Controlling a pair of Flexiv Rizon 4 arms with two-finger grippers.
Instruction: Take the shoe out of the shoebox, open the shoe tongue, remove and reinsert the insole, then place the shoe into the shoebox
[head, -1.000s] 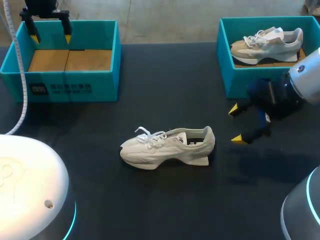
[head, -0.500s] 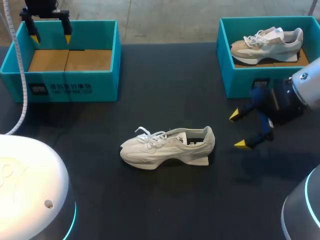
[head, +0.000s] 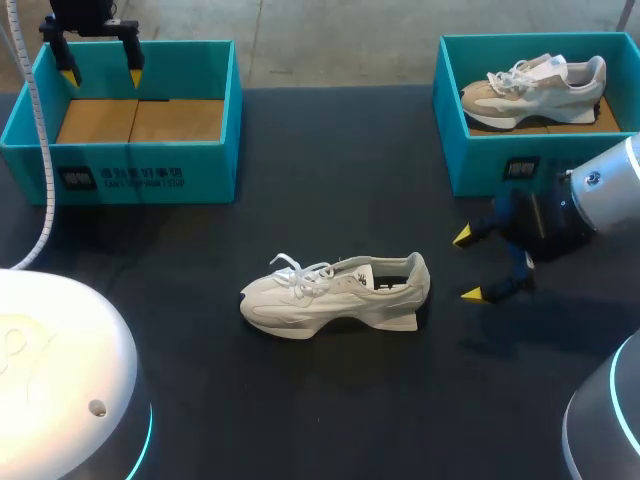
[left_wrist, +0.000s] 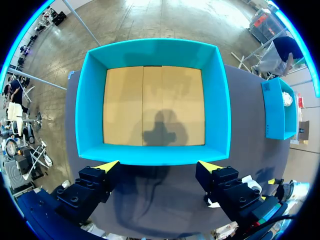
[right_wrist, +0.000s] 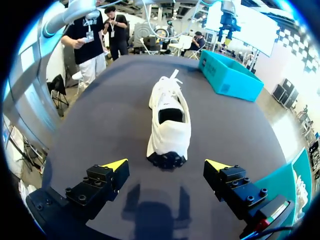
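A white shoe (head: 335, 293) lies on its sole in the middle of the dark table, toe to the left; in the right wrist view the shoe (right_wrist: 168, 121) shows heel-first just ahead of the fingers. My right gripper (head: 467, 265) hovers open a short way to the right of the heel, touching nothing; the same right gripper (right_wrist: 167, 163) has nothing between its tips. My left gripper (head: 100, 62) hangs open over the far rim of the empty teal shoebox (head: 135, 160). That left gripper (left_wrist: 157, 163) looks down into the shoebox (left_wrist: 90, 105), which has a bare cardboard floor.
A second teal box (head: 455, 130) at the back right holds another pale shoe (head: 535, 88). The dark table (head: 330, 190) stretches between the two boxes and around the shoe.
My right gripper dipped to the right and then came back left, ending a little nearer the shoe's heel. The left arm and the shoe have kept still.
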